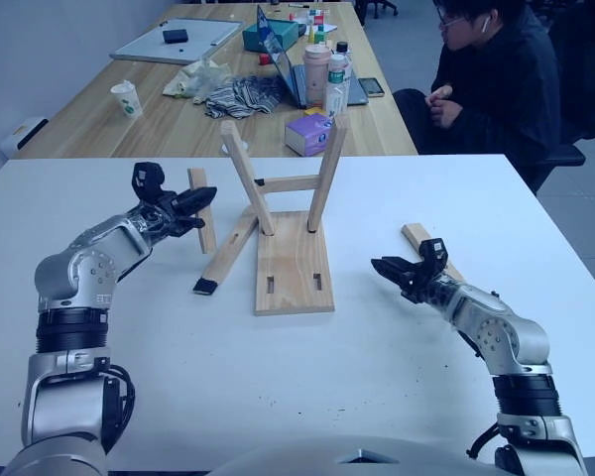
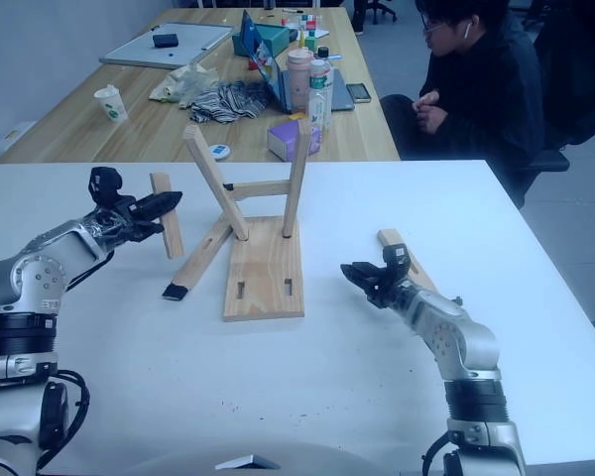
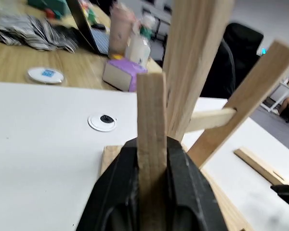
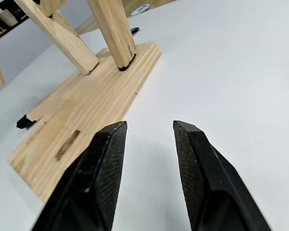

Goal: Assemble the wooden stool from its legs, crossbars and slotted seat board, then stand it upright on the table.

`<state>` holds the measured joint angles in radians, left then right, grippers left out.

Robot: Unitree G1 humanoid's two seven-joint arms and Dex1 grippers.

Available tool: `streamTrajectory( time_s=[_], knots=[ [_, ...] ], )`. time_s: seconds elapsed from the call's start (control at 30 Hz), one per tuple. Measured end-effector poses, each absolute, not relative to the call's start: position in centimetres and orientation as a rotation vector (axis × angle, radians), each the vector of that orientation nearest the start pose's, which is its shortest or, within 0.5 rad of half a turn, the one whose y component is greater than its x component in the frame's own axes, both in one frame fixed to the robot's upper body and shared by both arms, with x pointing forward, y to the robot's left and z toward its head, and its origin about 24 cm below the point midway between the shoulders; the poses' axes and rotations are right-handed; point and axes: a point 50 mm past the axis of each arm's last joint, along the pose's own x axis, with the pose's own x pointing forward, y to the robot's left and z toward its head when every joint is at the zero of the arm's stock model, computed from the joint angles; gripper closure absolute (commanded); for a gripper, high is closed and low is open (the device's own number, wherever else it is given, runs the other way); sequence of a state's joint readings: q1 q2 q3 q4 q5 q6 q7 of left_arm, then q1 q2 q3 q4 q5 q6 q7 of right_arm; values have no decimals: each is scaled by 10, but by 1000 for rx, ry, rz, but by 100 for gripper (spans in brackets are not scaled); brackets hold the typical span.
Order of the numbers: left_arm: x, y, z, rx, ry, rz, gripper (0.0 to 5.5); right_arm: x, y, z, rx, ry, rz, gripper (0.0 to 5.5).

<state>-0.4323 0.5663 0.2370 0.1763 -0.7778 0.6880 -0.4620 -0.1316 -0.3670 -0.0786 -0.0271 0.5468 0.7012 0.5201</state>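
1. Eye views: slotted seat board [image 1: 296,268] lies flat mid-desk [image 1: 178,377], nearer the far edge. Two legs [image 1: 246,178] stand in it, and a crossbar [image 1: 290,183] joins them. A third leg [image 1: 228,253] slants off the board's left side, its black-tipped end down on the desk. Left gripper [image 1: 200,208] is clamped on an upright wooden bar [image 1: 208,238] just beside that slanting leg. Right gripper [image 1: 381,266] is parted and empty, toward the right edge, with a loose bar [image 1: 415,236] lying just behind it.
2. Left wrist view: black fingers [image 3: 113,187] squeeze the wooden bar [image 3: 151,120] from both sides, and the standing legs loom right behind it.
3. Right wrist view: fingers [image 4: 103,163] are well apart with nothing between them, over bare desk beside the slotted seat board [image 4: 86,106].
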Motion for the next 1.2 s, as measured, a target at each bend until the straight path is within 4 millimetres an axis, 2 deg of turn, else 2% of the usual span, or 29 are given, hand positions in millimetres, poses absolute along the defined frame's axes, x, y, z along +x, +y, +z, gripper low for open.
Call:
streamTrajectory(
  time_s=[0.2,0.3,0.43,0.53,0.67,0.83,1.2],
  knots=[
    [305,233,96,-514,142,-335,512,266,-186,48,311,462,583,374],
    [308,235,80,-511,70,-286,512,271,-186,50,303,462,601,374],
    [315,236,83,-454,-68,-289,512,273,-186,49,295,471,617,374],
    [328,226,86,-406,-142,-319,512,273,-185,45,295,492,625,374],
    [339,210,75,-342,-144,-364,512,276,-183,46,286,491,635,374],
    [346,206,66,-269,-151,-366,512,275,-183,47,285,487,633,374],
    [339,213,50,-171,-168,-280,512,277,-181,42,280,519,659,374]
  ],
)
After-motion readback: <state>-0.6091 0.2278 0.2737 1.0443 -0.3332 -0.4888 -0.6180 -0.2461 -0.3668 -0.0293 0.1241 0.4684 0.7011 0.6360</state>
